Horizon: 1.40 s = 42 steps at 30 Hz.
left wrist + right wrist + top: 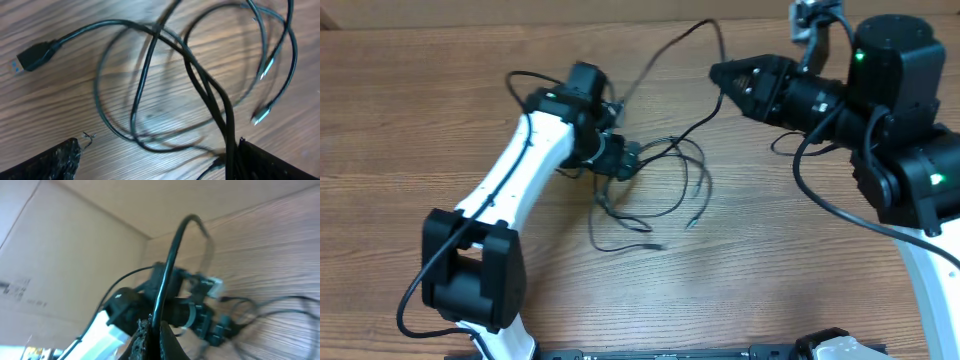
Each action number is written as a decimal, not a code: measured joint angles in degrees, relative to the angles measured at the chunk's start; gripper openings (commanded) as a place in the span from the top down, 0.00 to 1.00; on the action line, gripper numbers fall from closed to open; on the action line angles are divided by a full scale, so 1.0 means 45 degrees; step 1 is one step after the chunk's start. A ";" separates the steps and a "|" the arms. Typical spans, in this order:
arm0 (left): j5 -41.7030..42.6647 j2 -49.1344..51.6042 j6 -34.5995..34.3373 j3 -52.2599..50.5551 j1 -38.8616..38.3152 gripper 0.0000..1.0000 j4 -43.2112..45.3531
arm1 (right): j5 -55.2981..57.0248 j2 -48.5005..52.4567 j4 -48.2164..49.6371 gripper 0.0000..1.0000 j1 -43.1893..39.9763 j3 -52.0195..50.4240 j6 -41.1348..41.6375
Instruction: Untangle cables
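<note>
Several thin black cables lie looped together on the wooden table. My left gripper hovers low over the tangle's left side. In the left wrist view it stands open, and a bundle of cable strands runs against its right finger. A USB plug and two small connectors lie loose. My right gripper is shut on one cable that arcs up and back toward the tangle. Its fingertips pinch that cable.
The white left arm stretches from the front left to the tangle. The black right arm fills the back right. A cardboard wall stands beyond the table's far edge. Bare wood lies front centre.
</note>
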 measured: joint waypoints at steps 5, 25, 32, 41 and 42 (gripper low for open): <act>-0.0044 0.0000 0.0053 0.0000 0.0971 0.00 -0.0427 | 0.0534 0.0000 -0.0437 0.96 -0.0680 0.0000 -0.0015; -0.1054 0.0000 -0.2769 0.0000 0.4274 0.01 -0.0631 | 0.0607 0.0000 -0.0631 0.96 -0.1336 0.0000 -0.0257; -0.1273 0.0000 -0.3211 0.0000 0.5372 0.00 -0.0806 | 0.1039 0.0000 -0.0631 0.96 -0.1345 0.0000 -0.0340; 0.0840 0.0000 -0.1554 0.0000 0.5542 0.00 -0.0510 | 0.1443 0.0005 -0.1117 0.96 -0.1345 0.0000 -0.0374; 0.1282 0.0000 -0.1054 0.0000 0.5464 0.00 -0.0447 | 0.1467 0.0015 -0.1239 0.96 -0.1345 0.0000 -0.0384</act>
